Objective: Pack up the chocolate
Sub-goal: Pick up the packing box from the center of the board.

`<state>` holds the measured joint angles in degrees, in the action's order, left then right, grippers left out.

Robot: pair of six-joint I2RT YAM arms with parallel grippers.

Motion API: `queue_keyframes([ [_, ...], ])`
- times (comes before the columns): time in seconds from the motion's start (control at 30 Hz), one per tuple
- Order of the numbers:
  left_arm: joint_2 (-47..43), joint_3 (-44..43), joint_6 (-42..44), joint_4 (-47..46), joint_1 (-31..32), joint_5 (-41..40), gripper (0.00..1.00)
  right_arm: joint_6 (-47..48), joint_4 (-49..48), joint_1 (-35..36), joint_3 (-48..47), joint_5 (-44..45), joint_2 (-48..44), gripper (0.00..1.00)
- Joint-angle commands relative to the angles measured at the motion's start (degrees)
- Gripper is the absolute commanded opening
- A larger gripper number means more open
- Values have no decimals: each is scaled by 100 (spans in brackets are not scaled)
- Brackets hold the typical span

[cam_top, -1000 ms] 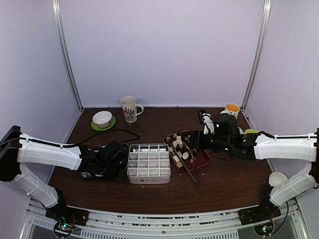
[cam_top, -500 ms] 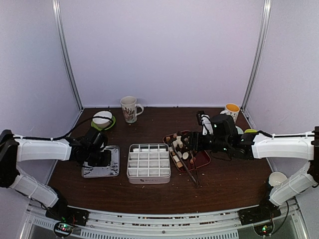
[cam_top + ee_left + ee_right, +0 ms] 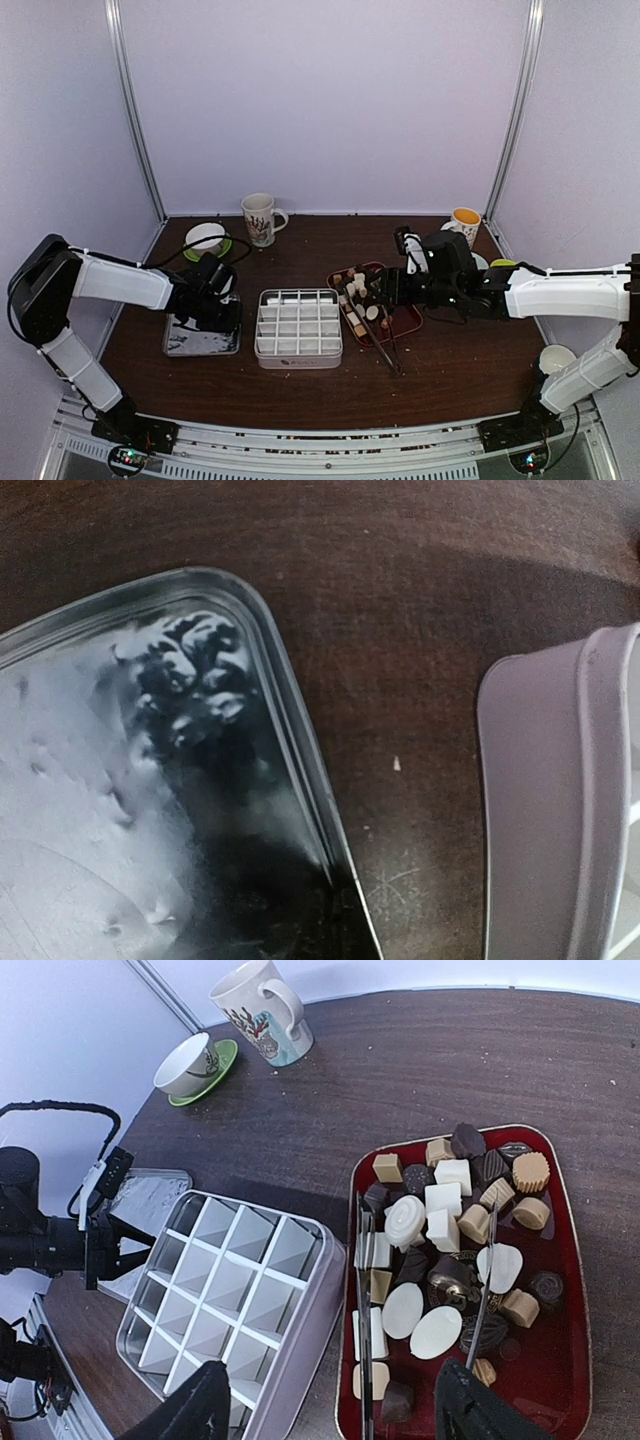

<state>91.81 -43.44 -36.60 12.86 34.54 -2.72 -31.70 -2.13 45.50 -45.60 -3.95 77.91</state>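
Mid-table, right of the divided box (image 3: 300, 1345): the chocolate (image 3: 440, 1250) sits loose in the dark-red tray (image 3: 565, 1250). Pieces lie every which way with no shared heading. The tray's long axis runs far edge to near edge, and the tongs (image 3: 362, 1290) lie along it over some pieces. The box's front wall carries small print, too faint to read. The mug (image 3: 260, 1005) near the far edge has a drawn pattern but no legible text. Right gripper (image 3: 335, 1405) hangs spread wide over the tray's near-left corner, nothing in it. Left gripper (image 3: 118, 1245) is clenched over the metal lid (image 3: 100, 810) left of the box. Its own camera shows no fingers, only a lid corner and a cut-off box corner.
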Motion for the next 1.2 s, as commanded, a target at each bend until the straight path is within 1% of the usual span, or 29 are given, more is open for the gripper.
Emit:
queue_keyframes([
  [0.0,158,180,62,-342,5,621,0,-42,214,-51,-174,29,81,71],
  [0.27,112,207,-170,-425,299,800,0,-105,346,-50,-413,-244,449,71],
  [0.47,-153,244,-339,-367,395,691,0,-64,550,-50,-525,-267,558,73],
  [0.63,-588,161,-281,-14,395,433,0,119,830,-61,-570,-179,491,76],
  [0.67,-709,175,-275,39,395,390,0,161,901,-64,-572,-148,470,78],
  [0.73,-1004,246,-274,49,396,361,0,189,1074,-74,-569,-95,405,86],
  [0.77,-1135,286,-291,54,406,360,0,198,1156,-90,-569,-54,362,91],
  [0.8,-1240,326,-314,85,404,371,0,183,1244,-86,-559,46,293,99],
  [0.83,-1345,354,-339,111,404,420,1,190,1354,-90,-543,200,228,100],
  [0.93,-1643,475,-435,113,431,645,5,195,1815,-89,-554,695,9,100],
  [1.0,-1831,570,-504,77,483,793,12,339,1959,-92,-501,819,-113,100],
  [1.1,-2068,738,-659,-98,544,1055,22,657,1986,-86,-468,380,-167,100],
  [1.17,-2142,819,-749,-279,545,1222,27,676,2038,-93,-498,136,-127,100],
])
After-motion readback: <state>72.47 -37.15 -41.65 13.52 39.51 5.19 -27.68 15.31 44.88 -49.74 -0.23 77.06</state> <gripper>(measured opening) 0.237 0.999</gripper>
